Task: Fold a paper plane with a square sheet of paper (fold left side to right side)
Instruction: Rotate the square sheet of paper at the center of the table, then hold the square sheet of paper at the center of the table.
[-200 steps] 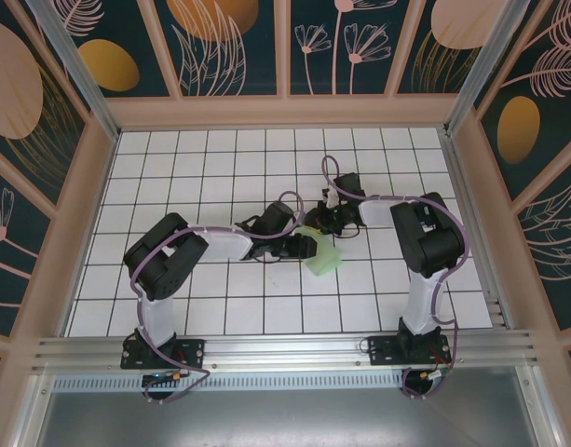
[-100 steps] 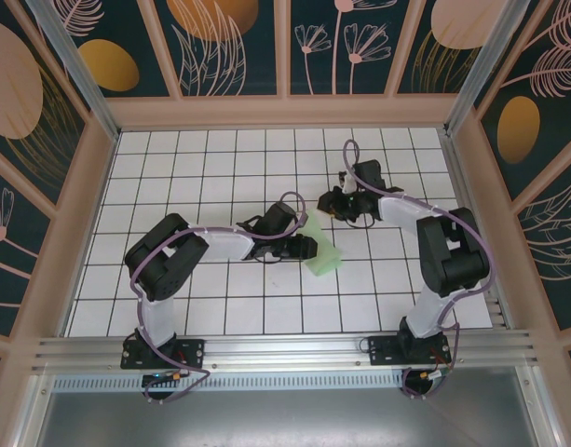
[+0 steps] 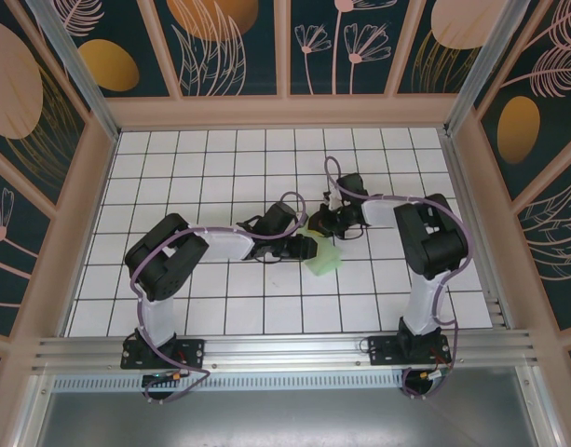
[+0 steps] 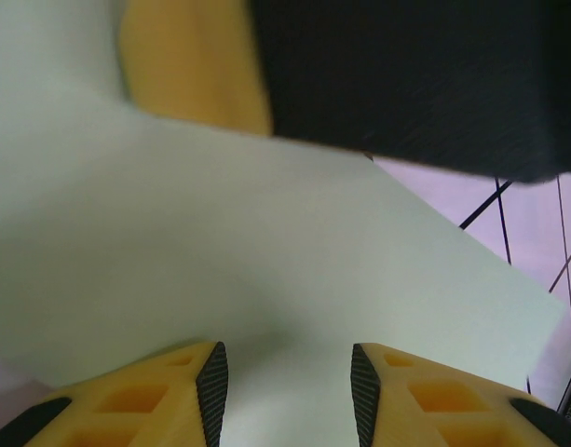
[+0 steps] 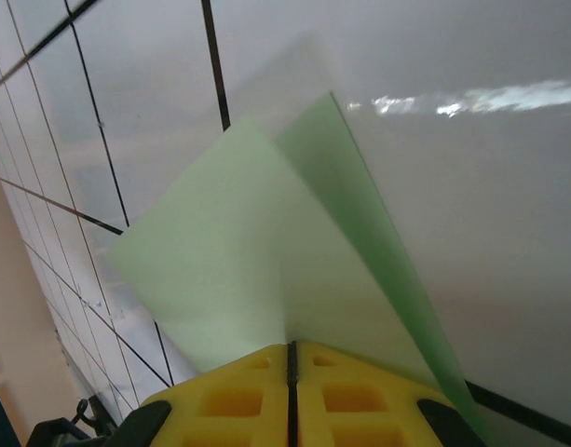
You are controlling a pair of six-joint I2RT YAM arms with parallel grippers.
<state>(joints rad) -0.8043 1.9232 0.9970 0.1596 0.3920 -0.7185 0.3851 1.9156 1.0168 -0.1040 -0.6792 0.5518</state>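
The right gripper [image 5: 290, 396] is pressing its yellow fingers [image 5: 360, 400] flat together, pinching one corner of the sheet of paper [image 5: 220, 261]. The sheet is fanning out ahead of the fingertips in two layers. A paler layer on the left is overlapping a deeper green one, whose long straight edge is running down to the lower right. The paper is showing plain pale mint-green against the white grid-tiled table [image 5: 471, 233].

The left gripper [image 4: 287, 396] is holding its jaws spread. The sheet is lying across the gap between its black pads [image 4: 213, 391] and stretching ahead to a straight edge on the right, with tiles showing past it.

From above, the two grippers are meeting tip to tip near the table's middle. The sheet is poking out just beyond the left gripper's tips, on the near side of the right gripper. Open tiles are lying all round, and the enclosure walls [image 3: 75, 233] are standing well apart.
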